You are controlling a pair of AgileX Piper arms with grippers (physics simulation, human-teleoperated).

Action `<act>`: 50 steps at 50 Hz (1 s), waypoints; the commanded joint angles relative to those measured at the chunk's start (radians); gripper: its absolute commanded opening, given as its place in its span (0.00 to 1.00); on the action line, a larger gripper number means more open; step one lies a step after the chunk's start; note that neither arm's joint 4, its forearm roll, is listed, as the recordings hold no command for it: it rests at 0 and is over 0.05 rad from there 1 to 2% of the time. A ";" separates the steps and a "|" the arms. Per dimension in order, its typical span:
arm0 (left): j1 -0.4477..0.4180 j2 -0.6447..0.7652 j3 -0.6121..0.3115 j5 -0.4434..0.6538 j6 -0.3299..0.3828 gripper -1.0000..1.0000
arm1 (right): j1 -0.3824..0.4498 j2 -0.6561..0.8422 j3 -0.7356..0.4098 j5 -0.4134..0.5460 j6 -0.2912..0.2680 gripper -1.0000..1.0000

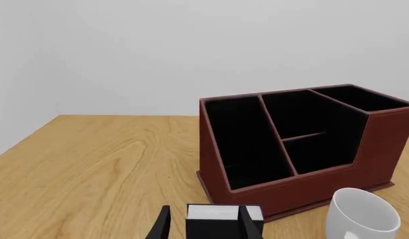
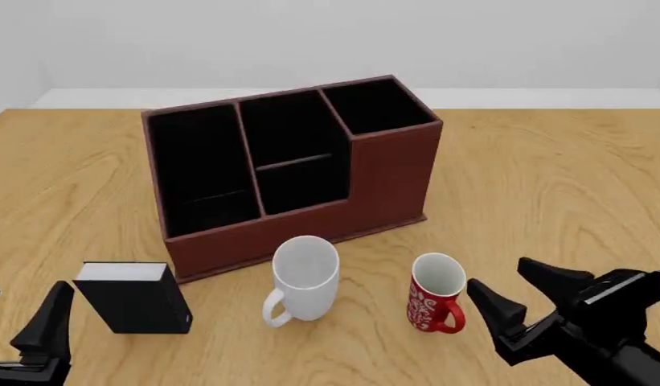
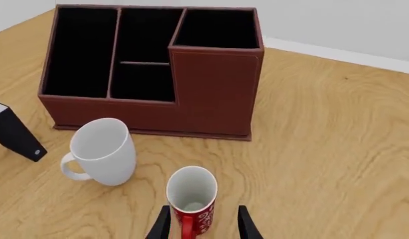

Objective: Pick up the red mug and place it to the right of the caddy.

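The red mug (image 2: pixel 435 291) with white lettering stands upright on the table in front of the caddy's taller right end. The reddish-brown caddy (image 2: pixel 389 181) sits mid-table, its black compartments facing up. My right gripper (image 2: pixel 519 291) hovers just right of the mug, open, fingers pointing toward it without touching. In the right wrist view the red mug (image 3: pixel 193 196) sits just ahead of the open gripper (image 3: pixel 203 226), with the caddy (image 3: pixel 214 89) behind. My left gripper (image 2: pixel 17 318) is open at the front left. The left wrist view shows the caddy (image 1: pixel 383 144) beyond the gripper (image 1: pixel 204 229).
A larger white mug (image 2: pixel 305 277) stands left of the red mug, handle toward the front. A small black box (image 2: pixel 131 296) with a white top stands at the front left, just ahead of the left fingers. Bare wooden table (image 2: pixel 544 185) stretches right of the caddy.
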 commanded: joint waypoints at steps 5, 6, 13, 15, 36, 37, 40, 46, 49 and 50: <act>-0.002 0.000 0.000 0.000 0.001 1.00 | 0.013 0.154 0.073 -0.154 0.033 1.00; -0.001 0.000 0.000 0.000 0.001 1.00 | 0.012 0.159 0.076 -0.160 0.029 1.00; 0.000 -0.001 0.000 0.000 -0.001 1.00 | 0.013 0.221 0.094 -0.218 0.040 1.00; 0.000 0.000 -0.001 0.000 -0.001 1.00 | 0.016 0.233 0.096 -0.229 0.041 1.00; 0.003 -0.001 -0.002 0.000 -0.006 1.00 | 0.029 0.437 0.120 -0.417 0.060 1.00; 0.003 -0.001 -0.002 -0.001 -0.007 1.00 | 0.030 0.454 0.121 -0.431 0.059 1.00; 0.004 -0.001 -0.002 -0.001 -0.007 1.00 | 0.034 0.491 0.124 -0.463 0.065 1.00; 0.004 -0.001 0.001 -0.004 -0.008 1.00 | 0.041 0.576 0.134 -0.541 0.073 1.00; 0.004 -0.001 0.001 -0.004 -0.008 1.00 | 0.042 0.596 0.139 -0.562 0.075 1.00; 0.004 -0.002 0.001 -0.004 -0.008 1.00 | 0.044 0.608 0.141 -0.573 0.076 1.00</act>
